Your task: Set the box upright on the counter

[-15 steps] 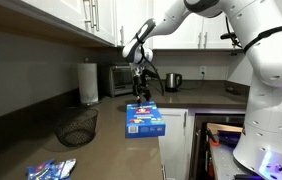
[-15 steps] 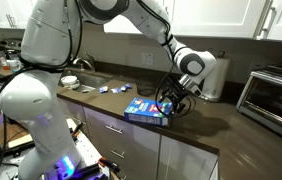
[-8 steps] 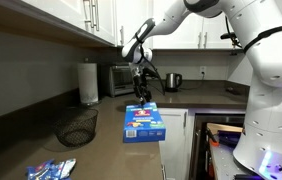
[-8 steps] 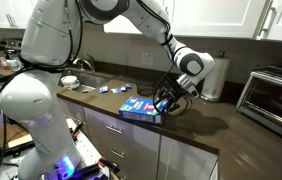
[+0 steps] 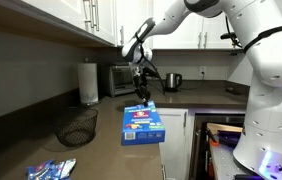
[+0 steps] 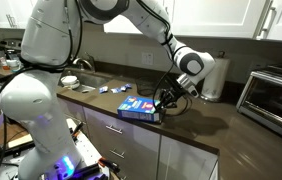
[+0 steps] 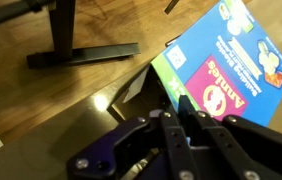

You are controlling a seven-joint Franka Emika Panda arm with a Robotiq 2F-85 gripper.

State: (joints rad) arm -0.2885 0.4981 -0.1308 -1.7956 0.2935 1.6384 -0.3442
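The box is a flat blue carton with a purple and green printed face. It lies tilted on the dark counter, its far end raised, and it also shows in the other exterior view. My gripper comes down from above onto that far end. In the wrist view the box fills the upper right. The gripper is shut on the box's far edge, and a black fingertip stands on each side of it.
A black wire basket, a paper towel roll, a toaster oven and a kettle stand on the counter. Loose packets lie near the front. A sink is beyond the box. The counter's edge runs close under it.
The jaws have closed from wide open onto the box's edge. The box has slid a little toward the loose packets and its face tilts more than before.
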